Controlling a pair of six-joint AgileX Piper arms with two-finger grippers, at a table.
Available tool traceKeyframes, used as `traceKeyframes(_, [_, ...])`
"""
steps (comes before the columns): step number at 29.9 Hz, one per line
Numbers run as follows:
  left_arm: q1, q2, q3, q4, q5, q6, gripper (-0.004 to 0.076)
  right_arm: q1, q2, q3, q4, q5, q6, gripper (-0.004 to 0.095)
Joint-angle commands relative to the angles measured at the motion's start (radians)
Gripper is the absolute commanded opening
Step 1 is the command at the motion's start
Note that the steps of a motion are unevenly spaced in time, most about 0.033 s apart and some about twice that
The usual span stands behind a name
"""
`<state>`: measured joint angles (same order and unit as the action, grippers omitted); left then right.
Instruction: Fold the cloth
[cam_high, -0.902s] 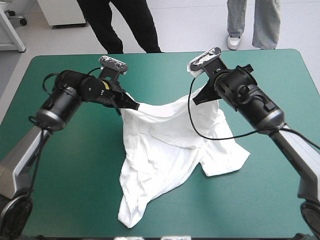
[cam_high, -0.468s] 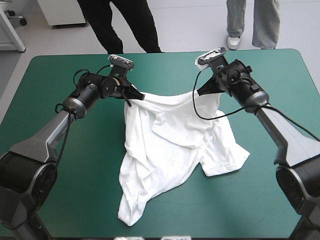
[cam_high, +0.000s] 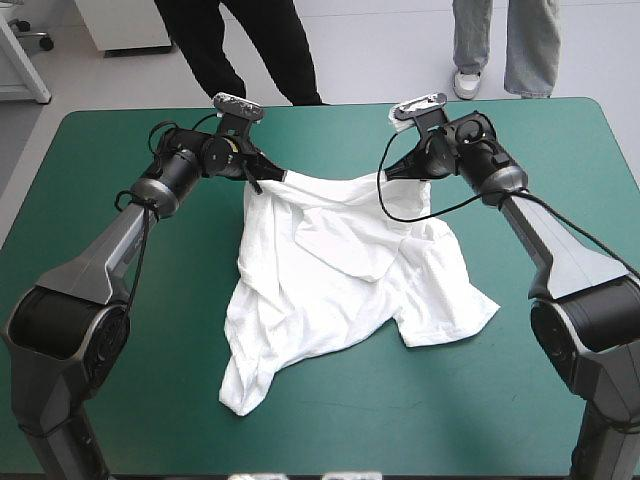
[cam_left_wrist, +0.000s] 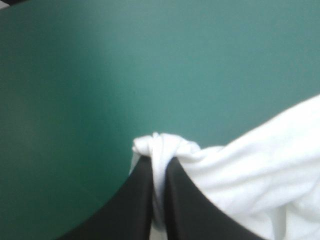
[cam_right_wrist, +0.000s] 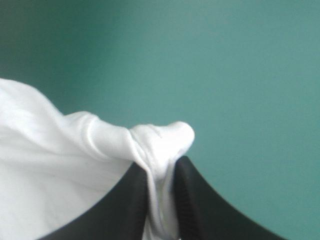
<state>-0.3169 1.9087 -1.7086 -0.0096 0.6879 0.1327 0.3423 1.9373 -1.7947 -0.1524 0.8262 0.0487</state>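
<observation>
Both tools are clamped on the T-shirt (cam_high: 330, 290), one at each end of its far edge. In the high view the left gripper (cam_high: 268, 180) pinches the far-left corner and the right gripper (cam_high: 388, 172) the far-right one. The hem between them runs across as a shallow sagging line, some way in from the far edge of the teal-green cover (cam_high: 120, 330).

From that line the white cloth trails toward the near edge in loose folds, over the middle of the cover. A sleeve (cam_high: 460, 310) sticks out on the right side, and a narrow crumpled tail reaches the near-left.

In the left wrist view the black fingers (cam_left_wrist: 130, 200) are all but together. Only a thin slit parts them, and it is filled with white fabric. A small bunched knot of cloth bulges just past the tips, and the rest of the shirt spreads away to one side of the gripper.

The right wrist view shows the same grip. The fingers (cam_right_wrist: 200, 200) stand narrow, a fold of cloth is squeezed between them, and a rounded lump of fabric sits just beyond their tips. The shirt falls away to the side that faces the other arm.

Ahead of both grippers lies bare cover. The held corners do not touch it but hang above it.
</observation>
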Motion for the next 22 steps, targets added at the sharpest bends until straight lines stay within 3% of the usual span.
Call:
traceKeyframes(1, [0.000, -0.056, -0.037, -0.001, 0.016, 0.027, 0.0200, -0.029, -0.053, -0.037, 0.066, -0.040, -0.074, 0.0452])
traceKeyframes(4, [0.000, -0.070, -0.037, -0.001, 0.023, 0.055, 0.0429, -0.058, -0.067, -0.039, 0.067, -0.032, -0.081, 0.0683])
traceKeyframes(7, [0.000, -0.110, -0.037, 0.010, 0.069, 0.050, 0.0557, -0.099, -0.108, -0.045, 0.080, 0.001, -0.092, 0.0738])
traceKeyframes(15, [0.000, -0.316, -0.031, 0.022, 0.441, -0.008, 0.0556, -0.182, -0.293, -0.045, 0.099, 0.175, -0.110, 0.0698])
traceKeyframes(22, [-0.049, -0.513, -0.014, 0.054, 0.550, -0.093, 0.0556, -0.184, -0.463, 0.011, 0.170, 0.234, -0.160, 0.0698])
